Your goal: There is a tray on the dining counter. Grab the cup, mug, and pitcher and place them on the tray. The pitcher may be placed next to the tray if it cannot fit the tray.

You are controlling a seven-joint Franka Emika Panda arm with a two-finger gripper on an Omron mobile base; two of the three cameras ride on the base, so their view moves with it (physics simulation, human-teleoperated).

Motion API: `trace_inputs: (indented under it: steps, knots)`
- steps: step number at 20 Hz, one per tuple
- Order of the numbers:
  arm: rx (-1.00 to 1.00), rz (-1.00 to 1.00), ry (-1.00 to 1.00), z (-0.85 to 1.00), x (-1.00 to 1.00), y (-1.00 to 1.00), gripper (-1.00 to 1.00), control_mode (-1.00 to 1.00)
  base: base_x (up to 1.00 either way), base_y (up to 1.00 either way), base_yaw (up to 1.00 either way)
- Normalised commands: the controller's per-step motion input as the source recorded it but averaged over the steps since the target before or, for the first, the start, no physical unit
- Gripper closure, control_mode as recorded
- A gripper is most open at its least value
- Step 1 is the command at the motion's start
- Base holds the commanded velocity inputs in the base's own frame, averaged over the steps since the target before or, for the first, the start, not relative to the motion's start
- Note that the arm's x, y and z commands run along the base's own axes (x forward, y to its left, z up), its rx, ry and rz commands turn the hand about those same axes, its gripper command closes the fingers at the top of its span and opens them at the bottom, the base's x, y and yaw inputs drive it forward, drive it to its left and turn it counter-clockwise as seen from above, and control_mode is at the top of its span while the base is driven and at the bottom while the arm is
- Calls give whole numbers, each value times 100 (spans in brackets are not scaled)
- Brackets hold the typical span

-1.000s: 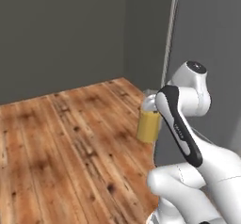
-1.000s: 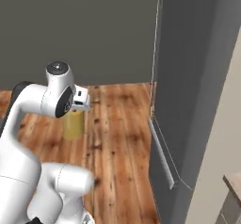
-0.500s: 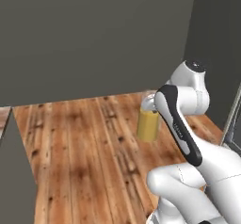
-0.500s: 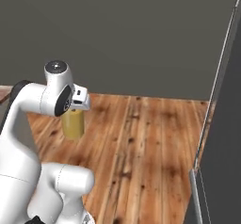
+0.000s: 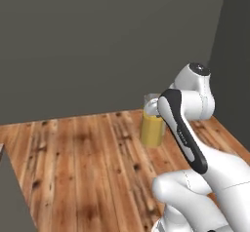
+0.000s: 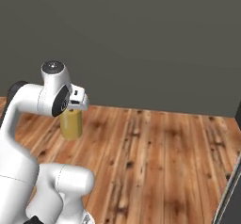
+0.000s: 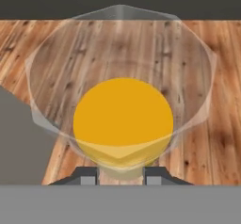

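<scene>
The pitcher, a clear glass cylinder with yellow-orange liquid, hangs upright above the wooden floor. My gripper is shut on its handle. From the right base view the pitcher hangs just below the hand, where the gripper holds it. Looking down in the hand view, the pitcher opens wide in front of the gripper, with one dark fingertip on each side of the handle. The tray, cup, mug and dining counter are out of view.
Wooden floor stretches ahead to a dark grey wall. A dark tall panel stands at the right. A grey edge juts in at lower left, and a dark edge at lower right.
The whole picture has swung, so the base has turned: the tall dark panel slid off to the right and more wall shows. The pitcher stays in my grip, unchanged against the arm.
</scene>
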Motion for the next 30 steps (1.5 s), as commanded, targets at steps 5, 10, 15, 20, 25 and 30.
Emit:
trace_inputs:
  steps: [5, 10, 15, 20, 25, 30]
  knots:
    - [0, 0, 0, 0, 0, 0, 100, 100, 100, 3, 10]
    - [0, 0, 0, 0, 0, 0, 100, 100, 100, 2, 16]
    - [0, 0, 0, 0, 0, 0, 100, 100, 100, 1, 46]
    - [0, 0, 0, 0, 0, 0, 100, 100, 100, -2, 87]
    - [0, 0, 0, 0, 0, 0, 100, 100, 100, -7, 90]
    - [0, 0, 0, 0, 0, 0, 100, 100, 100, -9, 90]
